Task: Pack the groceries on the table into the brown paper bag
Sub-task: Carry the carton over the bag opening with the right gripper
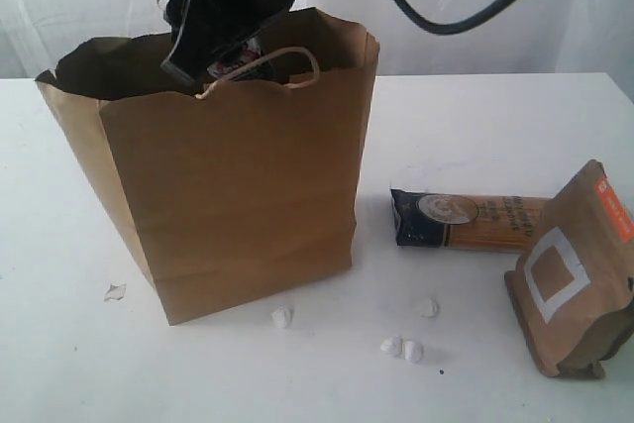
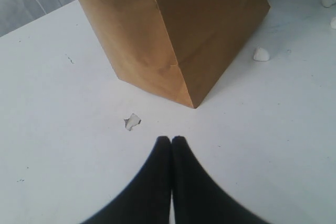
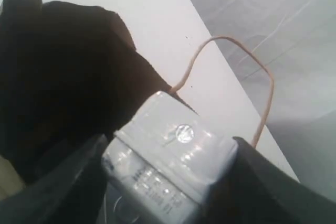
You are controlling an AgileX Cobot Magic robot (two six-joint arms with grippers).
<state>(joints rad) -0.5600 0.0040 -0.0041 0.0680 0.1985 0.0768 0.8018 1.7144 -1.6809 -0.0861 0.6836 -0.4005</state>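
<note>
- One brown paper bag (image 1: 238, 175) stands upright mid-worktop (image 1: 79, 364), mouth up, and the right pincer (image 1: 226, 64) reaches into that mouth. One dark-blue spaghetti packet (image 1: 466, 222) lies flat toward the right edge, its long axis parallel to the front edge. One brown pouch (image 1: 575, 274) stands at its right end. Four white crumbs (image 1: 283, 317) lie nearer the front edge.
- Left wrist view: the left pincer (image 2: 171, 141), tips pressed together and empty, hangs over bare worktop near the bag's bottom corner.
- Right wrist view: the right pincer is clamped on one small white carton (image 3: 173, 150), above the bag's dark inside.
</note>
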